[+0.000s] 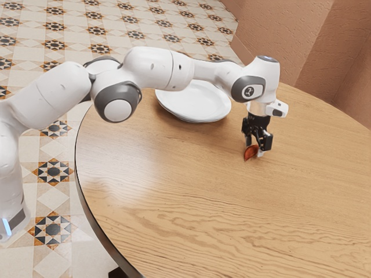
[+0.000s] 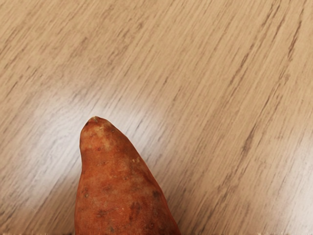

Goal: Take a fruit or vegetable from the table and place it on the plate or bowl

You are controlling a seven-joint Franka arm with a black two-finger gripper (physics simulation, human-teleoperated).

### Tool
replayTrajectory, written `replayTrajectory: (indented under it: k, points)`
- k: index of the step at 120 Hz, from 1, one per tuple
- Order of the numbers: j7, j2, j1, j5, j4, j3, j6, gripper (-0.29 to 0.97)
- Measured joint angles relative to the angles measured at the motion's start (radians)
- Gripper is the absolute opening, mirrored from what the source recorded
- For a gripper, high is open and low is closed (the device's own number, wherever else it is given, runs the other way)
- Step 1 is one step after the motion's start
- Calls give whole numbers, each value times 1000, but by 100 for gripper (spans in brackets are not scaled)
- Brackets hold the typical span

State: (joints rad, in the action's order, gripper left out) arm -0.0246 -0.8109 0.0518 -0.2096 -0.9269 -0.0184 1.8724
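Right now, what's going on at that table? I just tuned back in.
The Franka arm reaches over the round wooden table, and its gripper is closed on a reddish-brown sweet potato, held low over the wood. I cannot tell whether it has cleared the surface. The white plate sits empty beyond it, toward the exterior view's left, so the placing is not yet done.

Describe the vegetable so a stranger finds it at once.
On the round wooden table, look right of the white plate in the exterior view. The black gripper grips a sweet potato: the only rusty-orange, tapered thing there.
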Motion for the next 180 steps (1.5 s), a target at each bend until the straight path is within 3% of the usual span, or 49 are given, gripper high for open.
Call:
replayTrajectory:
  k: [32, 54, 101, 124, 134, 153, 180]
  points:
    - [9, 0, 2, 1, -3, 2, -17, 24]
    - [30, 0, 10, -5, -7, 2, -22, 16]
    - [74, 50, 27, 49, 92, -4, -70, 16]
    - [98, 204, 61, 136, 128, -5, -198, 17]
    - [107, 301, 80, 176, 91, -24, -276, 17]
    - [129, 478, 85, 205, -167, -100, -368, 18]
    - [163, 514, 86, 202, -304, -183, -411, 16]
